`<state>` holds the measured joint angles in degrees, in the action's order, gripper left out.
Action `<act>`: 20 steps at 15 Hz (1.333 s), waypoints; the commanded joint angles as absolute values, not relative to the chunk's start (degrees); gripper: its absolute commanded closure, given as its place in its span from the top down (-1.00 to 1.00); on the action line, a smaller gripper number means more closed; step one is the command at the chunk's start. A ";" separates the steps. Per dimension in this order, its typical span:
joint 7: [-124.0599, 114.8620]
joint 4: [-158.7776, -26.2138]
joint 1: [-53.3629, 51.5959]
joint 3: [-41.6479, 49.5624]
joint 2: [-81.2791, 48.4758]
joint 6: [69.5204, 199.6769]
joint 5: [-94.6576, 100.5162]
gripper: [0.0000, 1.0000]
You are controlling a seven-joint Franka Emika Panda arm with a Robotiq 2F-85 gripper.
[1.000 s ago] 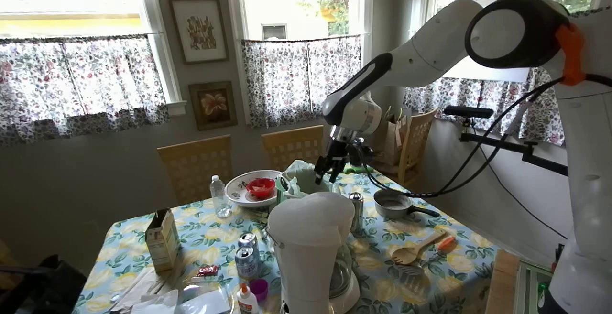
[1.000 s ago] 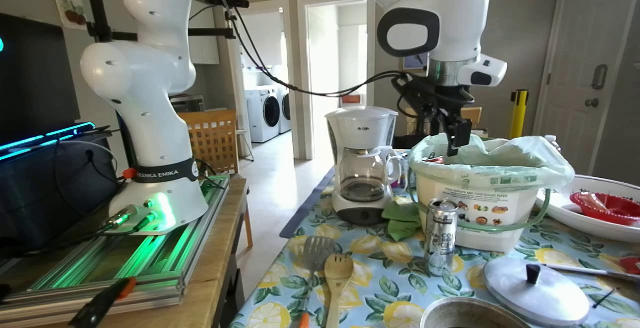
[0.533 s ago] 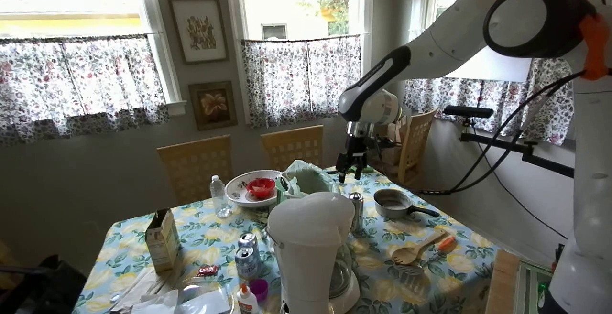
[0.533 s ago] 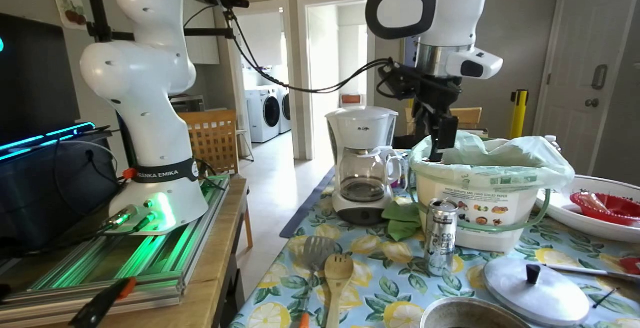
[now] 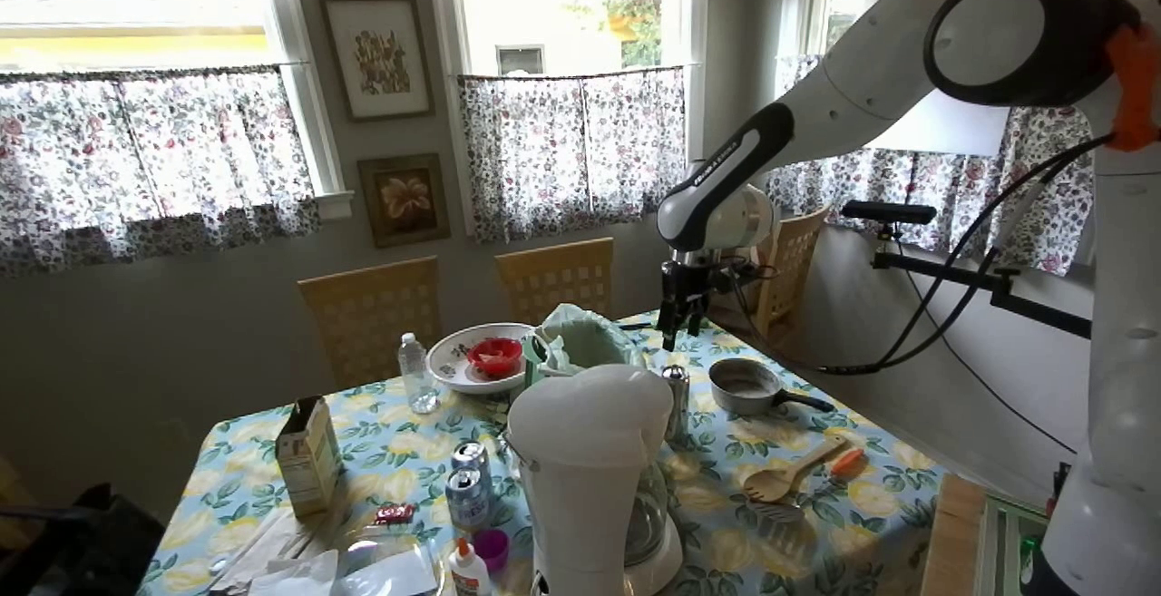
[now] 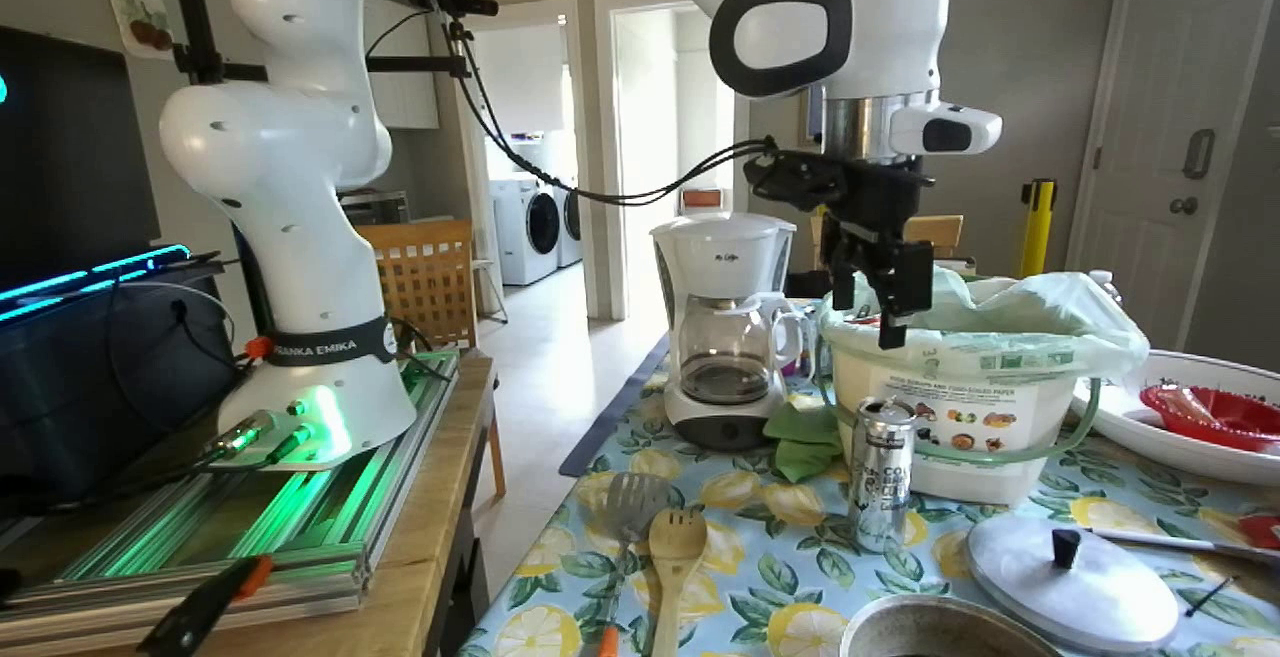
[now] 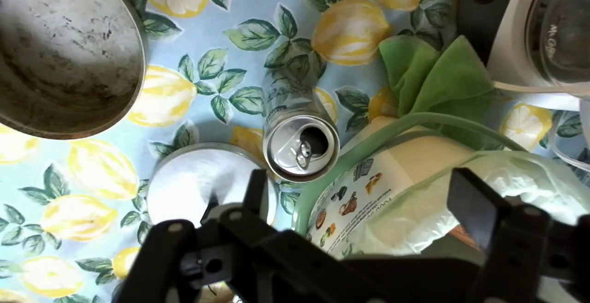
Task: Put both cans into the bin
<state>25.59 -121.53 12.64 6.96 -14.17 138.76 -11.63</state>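
The bin is a cream pail with a green handle and a pale green bag liner (image 6: 1060, 342); it also shows in the wrist view (image 7: 350, 201) and in an exterior view (image 5: 580, 342). A silver can (image 6: 882, 477) stands upright on the table close beside the bin. In the wrist view the can's opened top (image 7: 302, 148) faces me. Two more silver-blue cans (image 5: 470, 456) (image 5: 468, 498) stand side by side beyond the coffee maker. My gripper (image 6: 868, 319) is open and empty, above the silver can and beside the bin's rim. Its wide-apart fingers (image 7: 364, 197) touch nothing.
A white coffee maker (image 6: 725, 337) stands near the bin. A saucepan (image 5: 744, 385), a lid (image 6: 1075, 577), a slotted spatula (image 6: 635, 507) and a wooden spoon (image 6: 677, 547) lie near the can. A white bowl (image 5: 453, 369) holding a red dish (image 5: 494, 357) stands behind the bin.
My gripper has moved from over the bin sideways to the silver can's side of it and has come down slightly in the last half second. The cans and bin have not moved.
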 commanded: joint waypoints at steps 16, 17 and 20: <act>39.46 -121.99 15.52 2.44 -22.42 152.52 -10.24 0.94; 39.45 -121.78 15.65 2.19 -22.72 152.76 -10.19 0.46; 39.21 -121.39 15.79 1.89 -23.30 153.26 -9.74 0.28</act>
